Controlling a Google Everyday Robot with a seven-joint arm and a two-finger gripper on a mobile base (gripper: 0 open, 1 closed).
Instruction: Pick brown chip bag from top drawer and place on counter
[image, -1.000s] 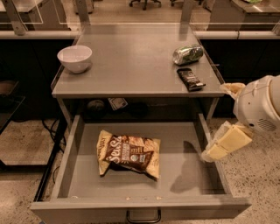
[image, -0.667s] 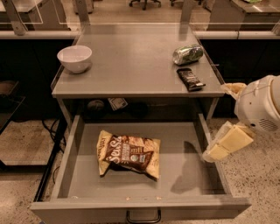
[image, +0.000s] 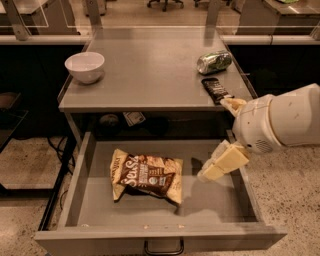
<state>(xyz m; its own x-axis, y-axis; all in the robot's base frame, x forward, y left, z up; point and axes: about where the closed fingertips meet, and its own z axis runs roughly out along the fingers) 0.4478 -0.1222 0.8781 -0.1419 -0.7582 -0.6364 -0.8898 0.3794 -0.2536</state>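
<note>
- brown chip bag (image: 146, 176): flat on floor of top drawer (image: 80, 172), left of gripper (image: 209, 172), near but not touching.
- gripper: over drawer's right side, tilted down twd bag; spread wide.
- counter (image: 150, 75): above/behind gripper; black wrapper (image: 216, 90) + can (image: 214, 62) right above it, bowl (image: 85, 66) far left.

We see dim, warm light from overhead, a soft sheen on the counter (image: 150, 75), the white arm (image: 287, 120) brightly lit, the gripper (image: 212, 171) over the right side of the top drawer (image: 75, 185), its shadow on the drawer floor, dark surroundings
</note>
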